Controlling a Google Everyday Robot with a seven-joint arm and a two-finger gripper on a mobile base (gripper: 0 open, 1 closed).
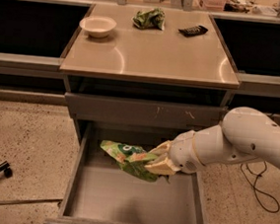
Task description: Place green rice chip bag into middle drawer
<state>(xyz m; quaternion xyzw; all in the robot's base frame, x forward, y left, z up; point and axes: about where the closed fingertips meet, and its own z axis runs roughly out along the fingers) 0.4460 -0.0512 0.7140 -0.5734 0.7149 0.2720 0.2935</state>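
The green rice chip bag (127,159), crinkled with white lettering, hangs inside the open middle drawer (134,198), a little above its flat grey floor near the back. My gripper (158,161) comes in from the right on a white arm and is shut on the bag's right end. The bag sticks out to the left of the fingers. The drawer is pulled far out below the cabinet.
On the cabinet top (150,55) stand a white bowl (98,25), a balled-up green bag (149,18) and a small black wrapper (193,30). A shut grey drawer front with white scratches (145,112) is above the open drawer. A cable (256,187) lies on the floor at right.
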